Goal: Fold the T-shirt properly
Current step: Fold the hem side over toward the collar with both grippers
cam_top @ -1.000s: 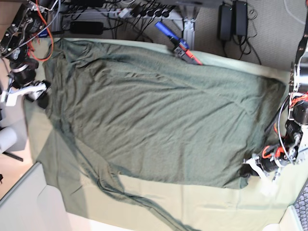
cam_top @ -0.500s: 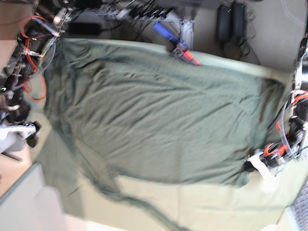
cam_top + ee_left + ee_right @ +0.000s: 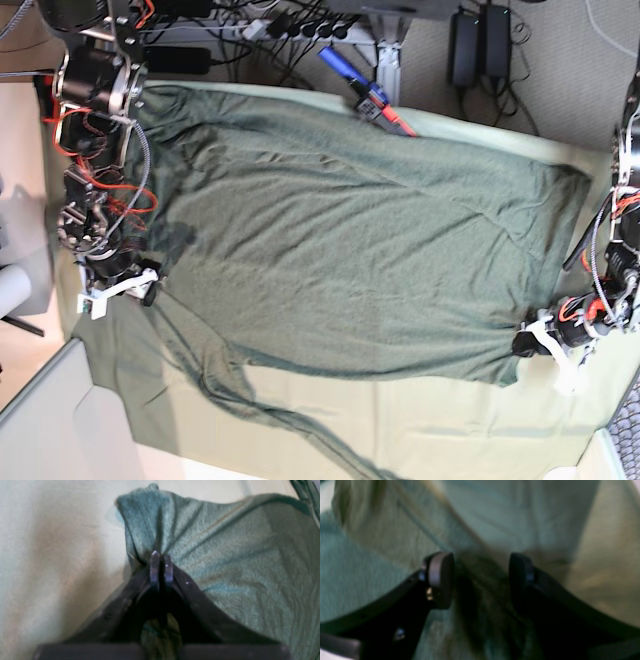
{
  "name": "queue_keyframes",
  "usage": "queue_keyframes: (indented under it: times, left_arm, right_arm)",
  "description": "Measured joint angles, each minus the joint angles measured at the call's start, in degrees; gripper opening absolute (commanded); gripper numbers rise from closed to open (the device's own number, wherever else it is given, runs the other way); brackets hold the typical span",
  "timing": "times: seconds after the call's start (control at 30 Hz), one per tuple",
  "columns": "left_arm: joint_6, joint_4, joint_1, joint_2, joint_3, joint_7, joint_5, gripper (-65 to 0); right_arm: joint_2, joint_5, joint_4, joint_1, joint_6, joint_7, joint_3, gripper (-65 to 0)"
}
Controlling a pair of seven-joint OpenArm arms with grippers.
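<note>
The dark grey-green T-shirt (image 3: 340, 240) lies spread flat on the pale mint table cloth (image 3: 450, 420), with a sleeve trailing toward the front left. My left gripper (image 3: 525, 345) is at the shirt's front right corner. In the left wrist view it (image 3: 161, 555) is shut on a pinched fold of the T-shirt (image 3: 237, 567). My right gripper (image 3: 148, 290) is over the shirt's left edge. In the right wrist view it (image 3: 480, 577) is open, low over blurred fabric, with the T-shirt (image 3: 357, 567) to its left.
A blue and red tool (image 3: 365, 90) lies at the table's back edge. Cables and power bricks (image 3: 480, 40) sit on the floor behind. A pale panel (image 3: 50, 420) stands at the front left corner. The cloth (image 3: 62, 555) is bare right of the left gripper.
My right arm has swung in from beyond the table's left edge, toward the front and onto the shirt's left edge. My left gripper has kept its hold on the corner, shifting slightly.
</note>
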Motion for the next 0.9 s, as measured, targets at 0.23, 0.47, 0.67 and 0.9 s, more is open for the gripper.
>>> queue_keyframes:
  times: [0.23, 0.47, 0.67, 0.9]
  left_arm:
    - [0.00, 0.00, 0.00, 0.00, 0.00, -0.02, -1.55, -65.0]
    - [0.00, 0.00, 0.00, 0.00, 0.00, -0.02, -1.60, -65.0]
    - [0.00, 0.00, 0.00, -0.22, 0.00, 0.81, -1.73, -65.0]
    - [-0.44, 0.02, -0.02, -4.35, 0.09, 2.43, -5.03, -65.0]
  right_arm:
    - [-1.01, -0.61, 0.00, -0.61, -0.04, 1.40, -0.17, -37.3]
    - [-1.31, -0.68, 0.17, -1.25, -0.04, 4.42, -0.17, -65.0]
    - [-1.05, -0.66, 4.02, -1.95, -0.02, 3.67, -0.17, -65.0]
    - [0.76, -0.68, 18.43, -11.34, 0.15, 1.18, 0.02, -65.0]
